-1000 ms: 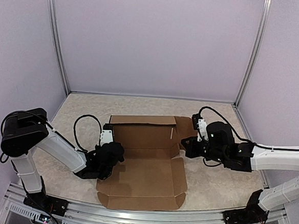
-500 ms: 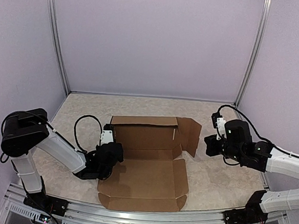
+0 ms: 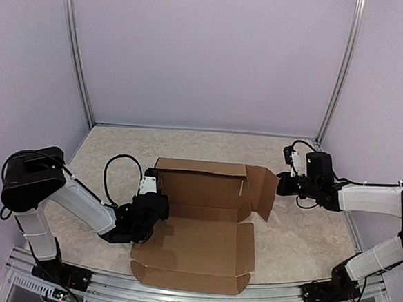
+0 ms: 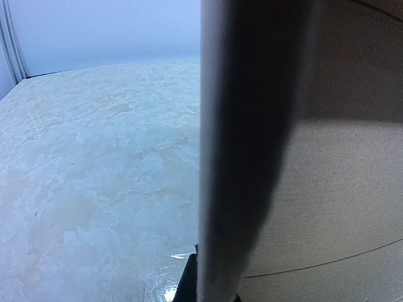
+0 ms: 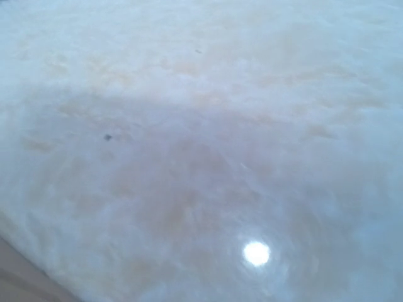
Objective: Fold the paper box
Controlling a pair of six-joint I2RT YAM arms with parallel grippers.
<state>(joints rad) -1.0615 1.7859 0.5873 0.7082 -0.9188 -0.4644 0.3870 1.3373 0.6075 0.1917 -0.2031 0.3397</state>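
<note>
**Item:** cardboard box (image 3: 202, 237), brown, corrugated, one piece.

**Location:** middle of the table (image 3: 111, 151), toward its near edge, between the two arms.

**Condition:** lay open. Base and near panel were flat, the back wall was raised, and the right side flap stood up and swung outward.

**Left gripper** (image 3: 156, 210): sat at the box's left edge, jaws pressed together on the left side flap. The wrist view showed that flap edge-on as a dark upright band, with cardboard to its right.

**Right gripper** (image 3: 281, 184): hung low over the table, just beside the raised right flap. Whether it touched the flap could not be told. Jaws were closed on nothing. Its wrist view gave blurred tabletop, with a bit of cardboard in the lower left corner.
</note>
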